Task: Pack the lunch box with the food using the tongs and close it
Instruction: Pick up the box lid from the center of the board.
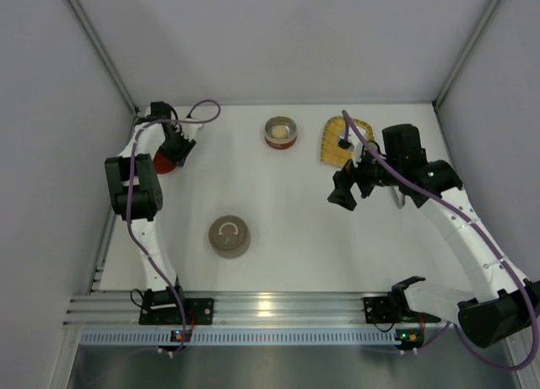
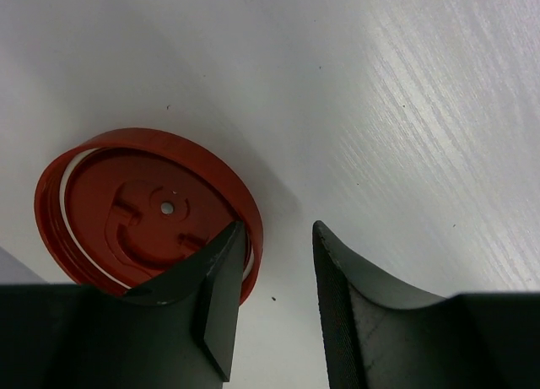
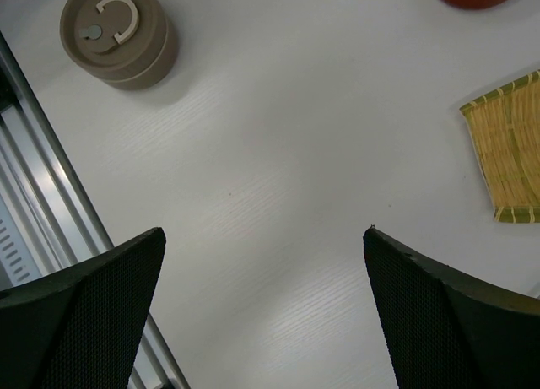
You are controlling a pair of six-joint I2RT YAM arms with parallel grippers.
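1. Food. One whitish lump (image 1: 279, 132) sits inside the red tin (image 1: 280, 144) at the far centre of the table (image 1: 287, 262). The tin is uncovered, so its contents are reachable from above. No orange pieces can be identified. The yellow woven tray (image 3: 510, 153), just right of the tin, is partly covered by the right arm's cable in the top view.

2. Tongs. Their position cannot be confirmed in any view, and neither claw carries them.

3. Right gripper (image 3: 264, 233). The jaws stand at full width with only bare table between them. It hangs near the tray's near edge, probably because that places it close to the food area.

4. Left gripper (image 2: 277, 229). It sits low in the far left corner. The jaws are narrow and parted, and nothing is clamped. One finger overlaps the rim of the red lid (image 2: 143, 212), which lies inner face up. This placement suggests an edge grip on the lid is being prepared.

5. Taupe lidded container (image 3: 118, 35). It stands covered at the near centre, well apart from both claws.

6. Status. Packing and closing are judged to be incomplete.
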